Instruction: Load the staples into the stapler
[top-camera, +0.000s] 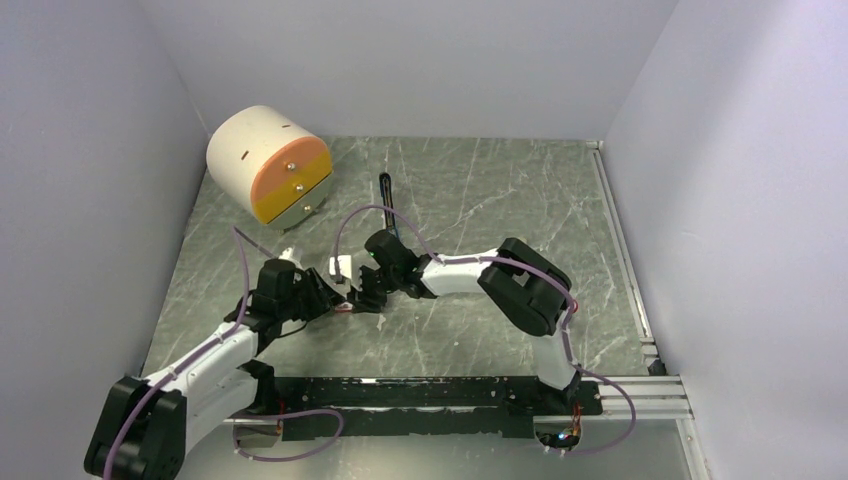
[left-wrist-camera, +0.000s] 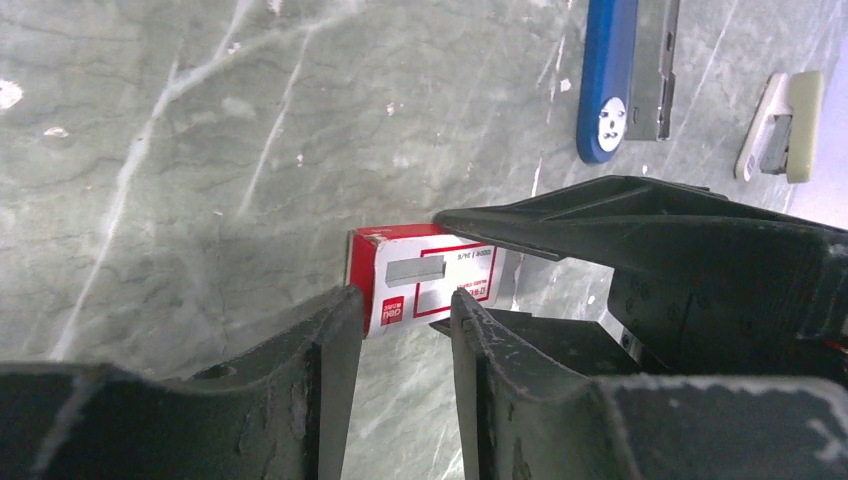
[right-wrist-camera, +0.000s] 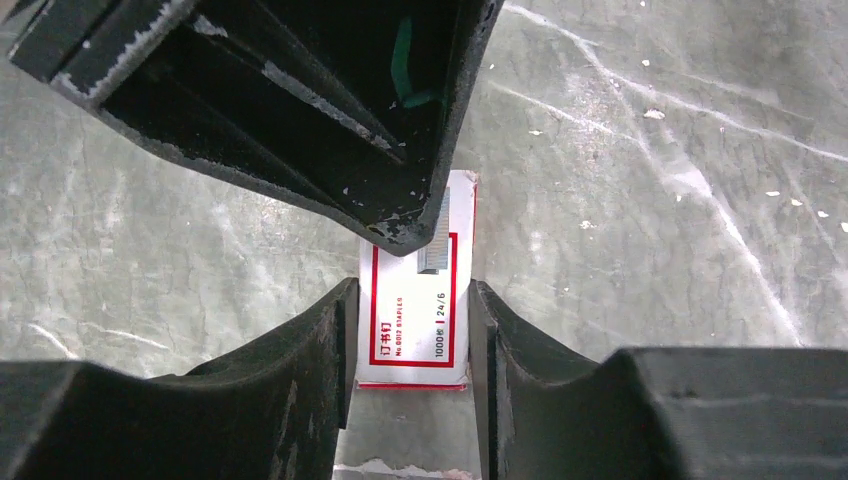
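**Right end effector** (right-wrist-camera: 412, 290): the jaws are narrowed onto the two long sides of the staple box (right-wrist-camera: 413, 345). No gap shows on either side, so it is judged to be gripping the box. The box runs lengthways away from the wrist, and its far end projects past the fingertips.

**Left end effector** (left-wrist-camera: 404, 296): the jaws are slightly apart with the end of the box showing between them. Its tips come in obliquely over the projecting end of the box. Contact cannot be confirmed, nor whether the box rests on the worktop (left-wrist-camera: 200, 150) or is raised off it.

**Staples:** not exposed, presumed inside the box.

**Handling:** the box is probably light, thin card that would crush under a hard squeeze. Hold it across the long sides and leave the end flap free. The strips inside are likely brittle and would snap if bent.

**Stapler** (left-wrist-camera: 605, 75): lies on the worktop ahead and to the right of the left end effector, well apart, with its metal channel showing beside the blue body. A pale bar (left-wrist-camera: 785, 125) lies further right.

**Pose:** both forearms run low over the worktop with the wrists converging. The right elbow is folded outward.
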